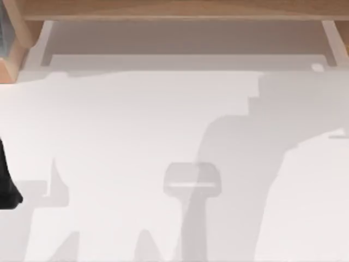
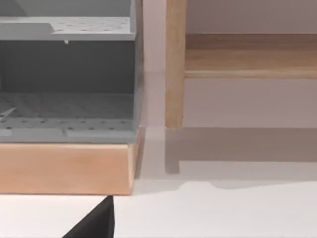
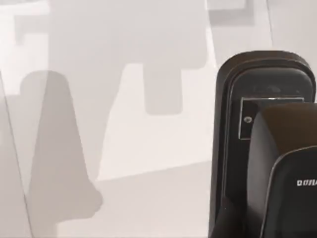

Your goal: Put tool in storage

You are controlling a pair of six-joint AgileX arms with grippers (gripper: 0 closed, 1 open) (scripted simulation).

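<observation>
Stapler (image 3: 265, 99): over the table (image 1: 136, 136), touching my right gripper (image 3: 285, 188).
Right grip: cannot tell.
Left gripper (image 2: 96, 223): at the table's left edge, grip cannot tell.
Edges: wooden shelf (image 1: 180, 10) along the table's far edge; storage box (image 2: 64, 168) at its far-left corner.

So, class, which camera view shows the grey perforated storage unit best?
The left wrist view: the grey storage unit sits square in front, its perforated shelves plain to see, on a wooden base. The top view catches a sliver at its upper left corner. The right wrist view faces the white table.
</observation>
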